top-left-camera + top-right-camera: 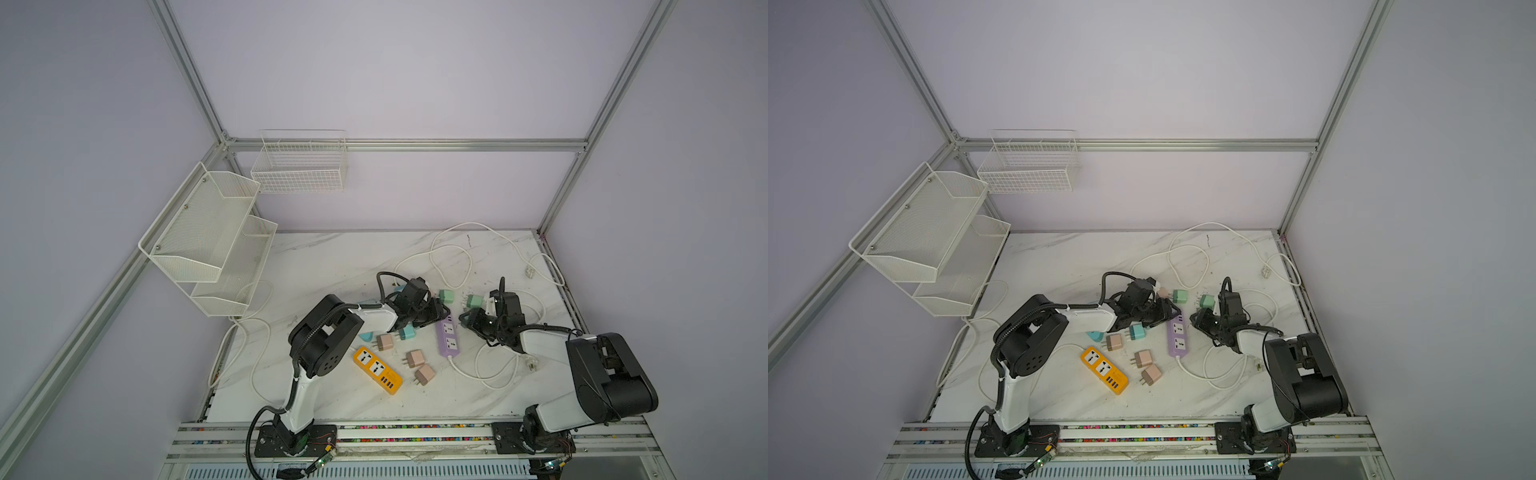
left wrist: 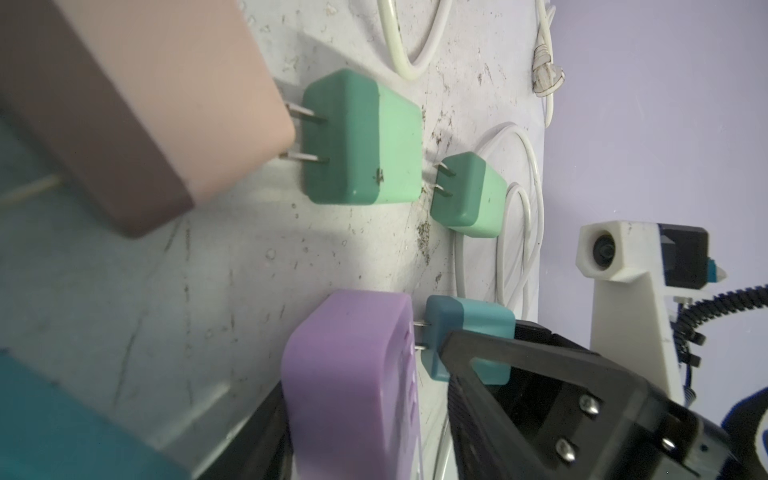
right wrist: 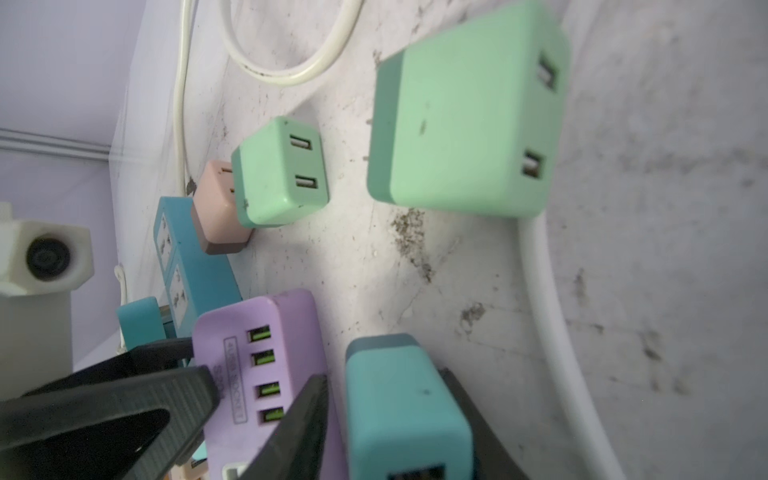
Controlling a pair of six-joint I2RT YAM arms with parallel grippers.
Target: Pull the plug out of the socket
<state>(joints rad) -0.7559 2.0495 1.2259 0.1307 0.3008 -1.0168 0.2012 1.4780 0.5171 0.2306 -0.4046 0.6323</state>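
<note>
Plug [image 3: 407,407] sits out of the strip [image 1: 448,338], just beside its USB end, prongs bare. We find the right gripper [image 1: 464,319] straddling the plug. Its jaws stand slightly spread, and the right wrist view shows a sliver of gap on one side, so no pinch is confirmed. The left gripper [image 1: 436,313] meets the same end of the strip from the opposite side. Its fingers [image 3: 166,395] are parted with tips at the strip's edge, and we cannot tell whether they press it. Both arms rise from the near rail, fold at a high elbow and reach inward and low, with the wrists nearly facing each other.

Surface: a white marbled table [image 1: 340,266], scuffed and speckled with dirt. It carries an orange strip [image 1: 377,370], a blue strip [image 3: 195,270], green chargers [image 1: 446,296], pink chargers [image 1: 415,359] and loose white cables [image 3: 550,316].

Room: lilac walls [image 1: 415,83], an aluminium frame [image 1: 407,145], a mesh shelf [image 1: 199,232] on the left wall and a wire basket [image 1: 299,170] on the back wall
</note>
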